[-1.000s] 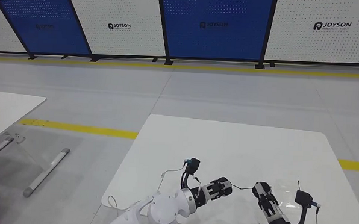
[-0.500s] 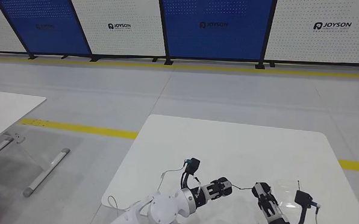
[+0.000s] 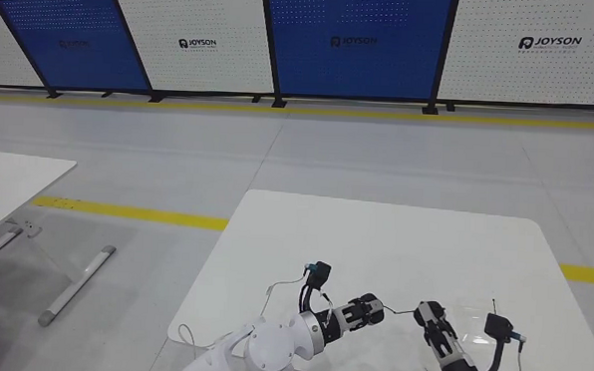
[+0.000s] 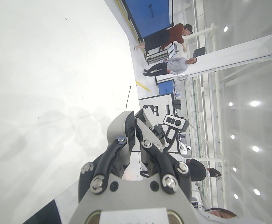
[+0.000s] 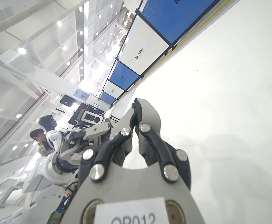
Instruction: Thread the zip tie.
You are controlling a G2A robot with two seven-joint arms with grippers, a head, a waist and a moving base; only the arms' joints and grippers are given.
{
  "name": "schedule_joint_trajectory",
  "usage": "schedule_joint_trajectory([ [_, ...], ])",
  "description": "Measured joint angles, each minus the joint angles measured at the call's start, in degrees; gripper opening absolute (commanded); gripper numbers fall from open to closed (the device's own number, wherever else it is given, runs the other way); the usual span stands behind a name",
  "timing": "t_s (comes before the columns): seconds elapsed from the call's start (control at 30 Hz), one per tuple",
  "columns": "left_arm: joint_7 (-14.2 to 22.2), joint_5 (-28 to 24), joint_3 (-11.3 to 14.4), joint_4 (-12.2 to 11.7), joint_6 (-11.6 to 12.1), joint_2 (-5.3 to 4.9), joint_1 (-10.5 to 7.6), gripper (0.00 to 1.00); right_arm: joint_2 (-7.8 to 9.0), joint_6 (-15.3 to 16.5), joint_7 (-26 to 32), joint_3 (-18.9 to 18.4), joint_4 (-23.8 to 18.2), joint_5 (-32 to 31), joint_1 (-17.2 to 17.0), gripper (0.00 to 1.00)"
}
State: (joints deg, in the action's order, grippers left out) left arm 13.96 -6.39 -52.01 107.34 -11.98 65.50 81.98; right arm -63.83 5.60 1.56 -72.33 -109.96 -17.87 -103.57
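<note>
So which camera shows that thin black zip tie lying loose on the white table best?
The left wrist view: the thin black zip tie lies as a clear full-length line on the white table. The top view gives just a tiny dark sliver.

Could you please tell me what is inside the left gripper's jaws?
A thin black zip tie leaves the left gripper and spans to the right gripper. The stretch pinched inside the shut jaws is covered by the fingers.
</note>
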Motion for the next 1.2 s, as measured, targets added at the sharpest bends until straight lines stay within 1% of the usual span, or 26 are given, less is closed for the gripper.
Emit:
schedule_joint_trajectory([
  [0.23,-0.84,0.42,0.49,-0.34,2.37,0.18,0.25,0.0,-0.3,0.56,0.18,-0.07,0.31,1.26,0.06,0.0],
  [0.53,-0.64,0.08,0.88,-0.6,4.77,0.33,0.66,0.0,-0.66,3.3,-1.08,-0.99,0.78,4.32,-0.52,0.0],
  [0.6,-0.51,-0.13,1.01,-0.76,5.36,0.37,0.72,0.0,-0.7,3.32,-0.58,-1.15,0.9,4.39,-0.55,0.0],
  [0.67,-0.59,-0.14,1.15,-0.89,5.68,0.43,0.71,0.0,-0.73,2.54,0.24,-1.06,1.01,3.61,-0.34,0.0],
  [0.8,-1.78,0.1,1.23,-0.95,5.57,0.56,0.7,0.0,-0.88,1.11,0.39,-0.84,1.01,2.75,0.04,0.0],
  [0.9,-2.54,0.26,1.12,-0.93,5.24,0.6,0.74,0.0,-0.89,1.08,0.3,-0.87,1.03,2.77,0.04,0.0],
  [1.1,-2.5,0.27,1.12,-0.92,5.24,0.6,0.74,0.0,-0.89,1.11,0.28,-0.88,1.03,2.79,0.04,0.0],
  [1.2,-2.5,0.27,1.12,-0.92,5.24,0.6,0.74,0.0,-1.0,1.11,-0.79,-1.17,0.86,2.78,-0.1,0.0],
])
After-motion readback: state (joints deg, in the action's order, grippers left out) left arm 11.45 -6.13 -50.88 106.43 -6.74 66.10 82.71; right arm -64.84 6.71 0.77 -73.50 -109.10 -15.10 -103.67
